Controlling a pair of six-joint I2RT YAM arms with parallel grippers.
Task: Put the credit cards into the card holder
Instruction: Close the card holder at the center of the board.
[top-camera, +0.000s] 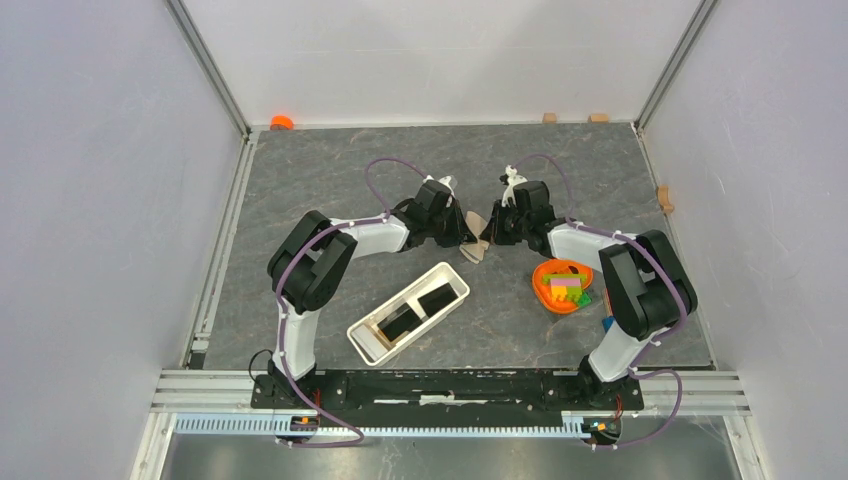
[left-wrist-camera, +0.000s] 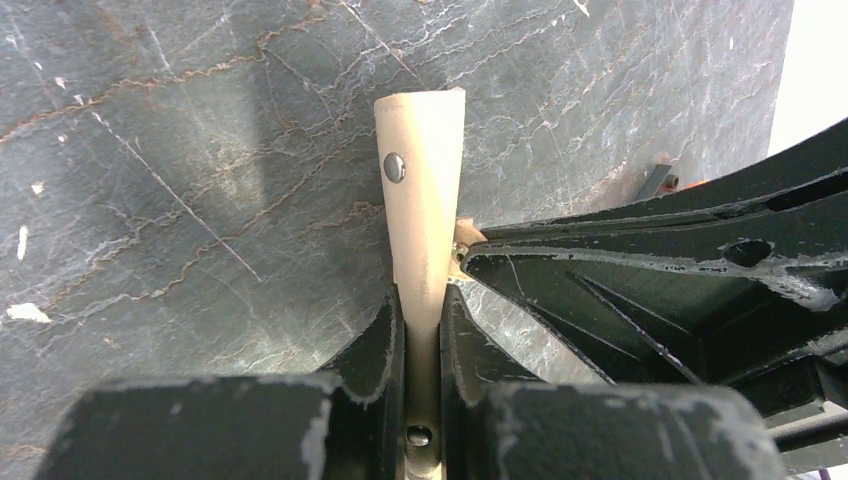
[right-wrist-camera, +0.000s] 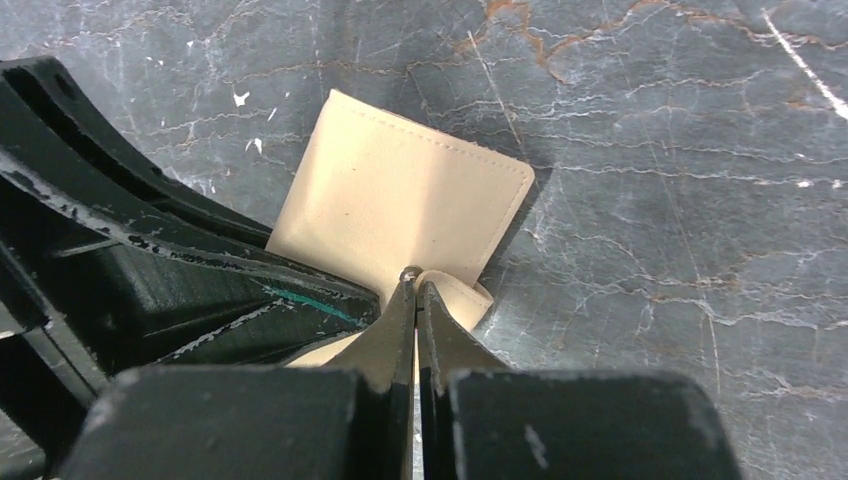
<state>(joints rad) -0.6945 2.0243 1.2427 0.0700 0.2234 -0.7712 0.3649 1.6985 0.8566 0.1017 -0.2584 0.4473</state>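
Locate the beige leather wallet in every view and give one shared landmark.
Top external: the beige stitched leather wallet is at centre, between left hand and right hand.
Left wrist: centre, edge-on, snap button showing, pinched by the left hand.
Right wrist: centre, broad face showing, right hand shut on its near edge.
Shared landmark: the grey veined stone tabletop.

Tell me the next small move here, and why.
Probably ease the two grippers apart to spread the beige leather card holder open. The left gripper pinches one flap, the right gripper is shut on another flap, and both black cards lie in the white tray.
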